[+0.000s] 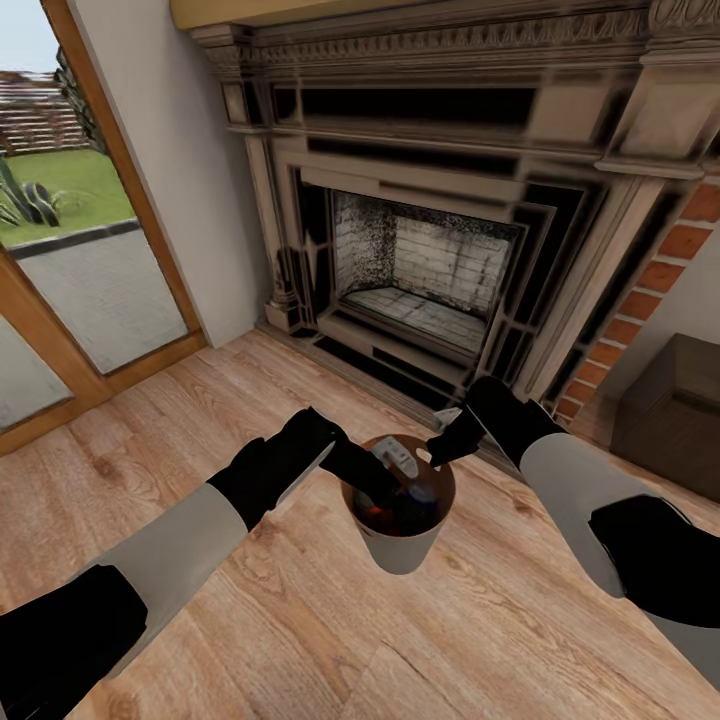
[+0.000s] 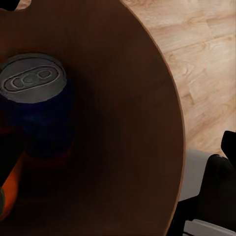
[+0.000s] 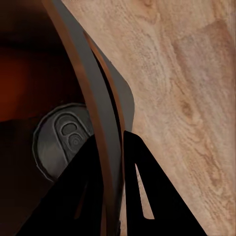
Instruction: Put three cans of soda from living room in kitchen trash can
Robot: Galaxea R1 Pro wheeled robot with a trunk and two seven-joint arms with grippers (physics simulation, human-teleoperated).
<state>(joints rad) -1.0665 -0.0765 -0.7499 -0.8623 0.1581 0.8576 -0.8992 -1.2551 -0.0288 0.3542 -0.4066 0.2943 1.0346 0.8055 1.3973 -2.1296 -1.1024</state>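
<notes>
I have both arms reaching forward and meeting at the tash can (image 1: 400,545), which hangs above the plank floor (image 1: 250,640) in front of me. My right gripper (image 1: 447,443) comes in from the right side and is pinched onto the bin's rim; in the right wrist view its two dark fingers (image 3: 81,196) straddle the thin wall (image 3: 101,123), one inside and one outside, clamped on it. My left gripper (image 1: 365,478) reaches in from the left, its tip dipped inside the mouth of the bin; I cannot tell whether its jaws are parted or closed.

Inside the bin I see the dark blue can (image 2: 42,118) standing upright with its silver top (image 2: 32,77) up, and beside it a patch of orange (image 2: 10,189) from another can. The right wrist view shows a silver can top (image 3: 64,140) close against the brown inner wall.

I am still in the living room: light wood planks underfoot, the ornate dark fireplace (image 1: 430,240) straight ahead, red brick (image 1: 640,300) to its right, a dark brown box (image 1: 670,415) at the far right, and wood-framed glass doors (image 1: 80,250) at the left looking onto grass.
</notes>
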